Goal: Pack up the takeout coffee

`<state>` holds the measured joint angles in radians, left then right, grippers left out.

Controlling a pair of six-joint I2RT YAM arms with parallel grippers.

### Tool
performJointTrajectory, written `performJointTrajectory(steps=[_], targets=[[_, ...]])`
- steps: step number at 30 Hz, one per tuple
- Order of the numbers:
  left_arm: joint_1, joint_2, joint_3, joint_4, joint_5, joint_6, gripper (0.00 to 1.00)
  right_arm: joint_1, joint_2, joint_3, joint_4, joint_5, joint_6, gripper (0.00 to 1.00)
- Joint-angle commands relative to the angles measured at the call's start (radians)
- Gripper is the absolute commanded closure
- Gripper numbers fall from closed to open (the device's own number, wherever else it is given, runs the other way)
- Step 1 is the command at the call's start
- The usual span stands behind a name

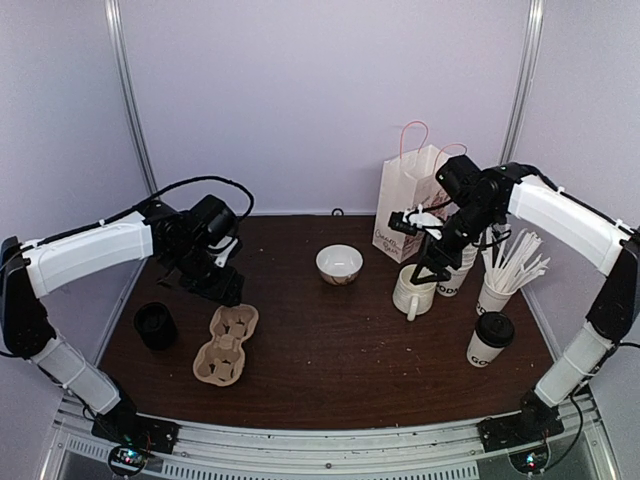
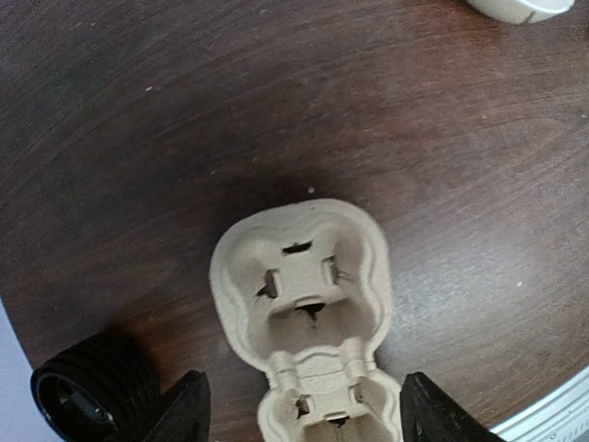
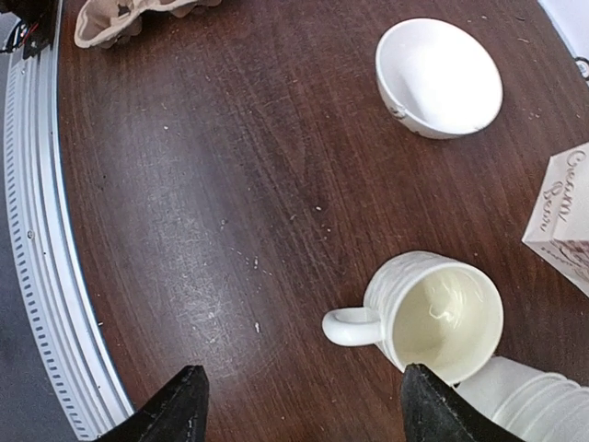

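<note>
Right tool (image 3: 304,396): fingers apart, empty, above the mug (image 1: 412,290). Your nearer lidded cup (image 1: 490,338) stands upright at 4 o'clock from it, with the straw cup (image 1: 497,292) just beside at 12 and bare tabletop (image 1: 330,330) at 9. Left tool (image 2: 304,398): fingers apart, above the carrier (image 2: 304,276), whose long axis runs 12-to-6; the second cup (image 1: 453,283), partly hidden, stands just beside the mug.

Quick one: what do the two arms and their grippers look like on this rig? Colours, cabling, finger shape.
The left arm and right arm have white shell links with black joints and black bases. A thin black cable loops over the left arm. The left gripper and right gripper are black, each with two wedge-shaped fingers. No readable markings.
</note>
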<state>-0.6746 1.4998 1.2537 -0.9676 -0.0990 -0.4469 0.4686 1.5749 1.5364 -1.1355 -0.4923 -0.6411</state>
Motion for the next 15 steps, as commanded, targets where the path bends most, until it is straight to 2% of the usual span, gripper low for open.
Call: performJointTrajectory(steps=[1, 3, 6, 11, 15], targets=[[0.012, -0.045, 0.016, -0.161, -0.191, -0.075, 0.27, 0.083, 0.023, 0.005, 0.06, 0.056, 0.021, 0.25], [0.03, -0.071, 0.031, -0.24, -0.253, -0.112, 0.22, 0.116, 0.029, -0.005, 0.068, 0.058, 0.02, 0.25], [0.048, -0.105, 0.018, -0.249, -0.27, -0.068, 0.18, 0.122, 0.029, -0.006, 0.078, 0.086, 0.048, 0.26], [0.081, -0.086, 0.034, -0.228, -0.221, -0.062, 0.23, 0.122, 0.063, 0.007, 0.08, 0.191, 0.061, 0.31], [0.081, -0.1, 0.02, -0.139, -0.155, -0.047, 0.23, 0.12, 0.121, 0.019, 0.08, 0.3, 0.109, 0.42]])
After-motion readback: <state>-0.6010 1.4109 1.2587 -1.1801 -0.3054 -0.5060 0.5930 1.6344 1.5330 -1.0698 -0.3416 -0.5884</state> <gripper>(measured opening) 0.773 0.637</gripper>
